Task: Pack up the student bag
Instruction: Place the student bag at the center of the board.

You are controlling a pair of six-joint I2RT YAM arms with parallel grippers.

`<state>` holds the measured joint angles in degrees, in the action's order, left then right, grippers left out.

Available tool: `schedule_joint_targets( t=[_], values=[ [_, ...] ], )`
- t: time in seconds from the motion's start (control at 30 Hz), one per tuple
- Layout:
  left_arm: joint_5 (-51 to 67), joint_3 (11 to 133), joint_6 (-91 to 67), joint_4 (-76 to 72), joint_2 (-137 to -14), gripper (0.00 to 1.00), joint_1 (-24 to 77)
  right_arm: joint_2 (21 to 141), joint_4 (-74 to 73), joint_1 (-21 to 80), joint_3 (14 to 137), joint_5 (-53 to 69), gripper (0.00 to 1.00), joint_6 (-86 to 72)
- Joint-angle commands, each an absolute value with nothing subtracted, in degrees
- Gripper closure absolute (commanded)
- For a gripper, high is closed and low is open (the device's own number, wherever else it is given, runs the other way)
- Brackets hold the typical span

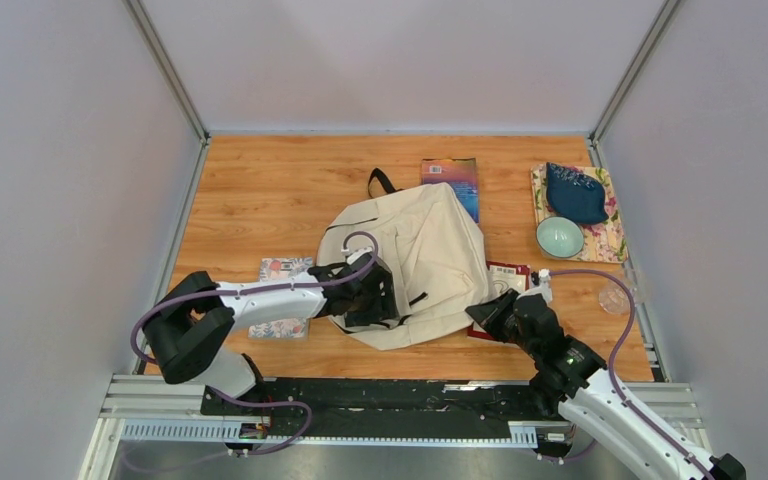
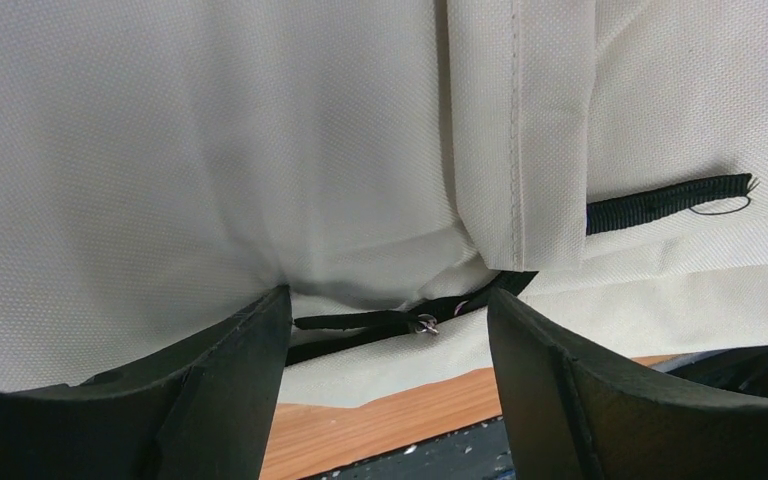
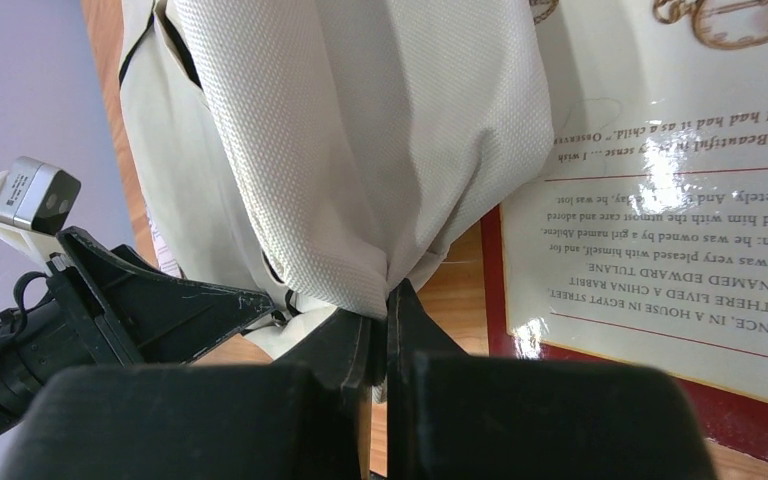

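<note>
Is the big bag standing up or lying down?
Lying down. The student bag slumps flat and crumpled on the table, with its black strap resting on the wood beyond it.

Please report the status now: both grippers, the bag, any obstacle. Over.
Left gripper open, facing student bag. Right gripper shut on bag's edge cloth. Book lying close beside that edge.

Thing: bag (image 1: 430, 250), a cream canvas backpack with black straps
Pose: lying flat, slumped and creased
Place: middle of the counter (image 1: 260, 200), toward its near edge
Hold: near right corner bunched in the right pincer (image 3: 388, 300)
</note>
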<state>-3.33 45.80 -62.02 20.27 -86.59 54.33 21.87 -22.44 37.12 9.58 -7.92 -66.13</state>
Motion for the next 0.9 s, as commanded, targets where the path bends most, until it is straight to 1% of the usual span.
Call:
schedule_joint_targets(
  t=[0.0, 0.3, 0.5, 0.53, 0.7, 0.87],
  values=[
    [-2.8, 43.2, -66.4, 20.6, -83.4, 0.20, 54.4, 22.1, -20.0, 38.1, 10.5, -4.0, 1.00, -66.7],
    [-2.5, 42.5, -70.5, 17.8, -83.8, 0.21, 54.4, 24.1, -18.9, 38.1, 10.6, -3.0, 1.00, -66.5],
    [-0.6, 43.7, -71.0, 15.0, -86.7, 0.30, 53.6, 23.6, -19.4, 38.2, 10.7, -2.7, 1.00, -66.2],
    [-0.4, 43.7, -71.2, 14.7, -86.9, 0.34, 53.2, 23.6, -19.7, 38.2, 10.8, -2.6, 1.00, -66.2],
    [-0.4, 43.2, -71.5, 13.5, -87.0, 0.39, 51.8, 22.9, -20.3, 38.3, 10.5, -2.7, 1.00, -66.4],
    [-0.4, 43.9, -70.0, 12.6, -87.9, 0.49, 49.8, 22.5, -20.5, 38.7, 10.3, -3.0, 1.00, -66.8]
  ],
)
